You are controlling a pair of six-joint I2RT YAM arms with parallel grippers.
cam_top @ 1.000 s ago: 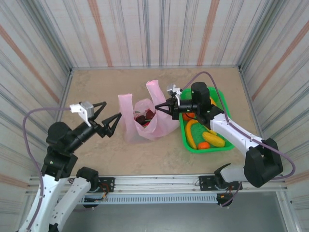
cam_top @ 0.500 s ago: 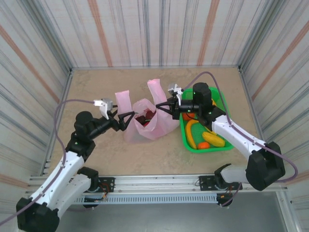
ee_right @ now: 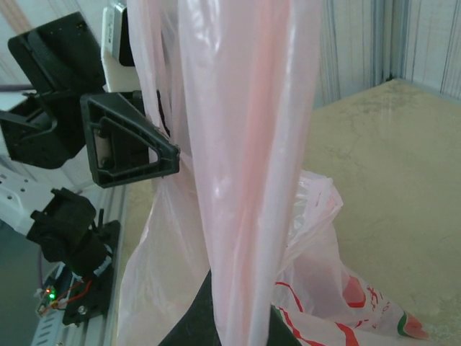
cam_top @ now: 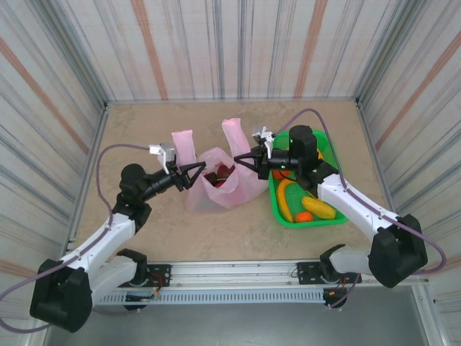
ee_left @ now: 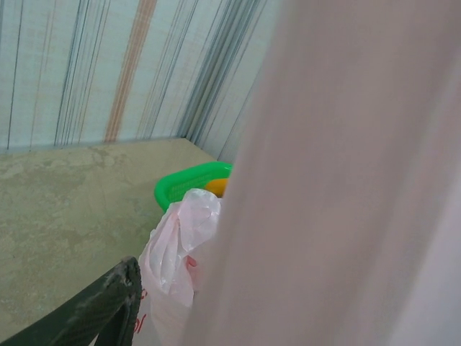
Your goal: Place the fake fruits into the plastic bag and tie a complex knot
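Plastic bag (cam_top: 223, 189) sags between the pincers. The right pincer (cam_top: 240, 160) pinches its near edge taut and the left pincer (cam_top: 198, 175) stands spread around the opposite edge, likely about to close on it for the knot.

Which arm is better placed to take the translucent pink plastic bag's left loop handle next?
Left, probably: the left tool sits right at that handle, while the right tool is shut on the opposite side of the bag.

Robot test booth, striped panel walls (cam_top: 216, 43), metal mounting rail (cam_top: 238, 272)
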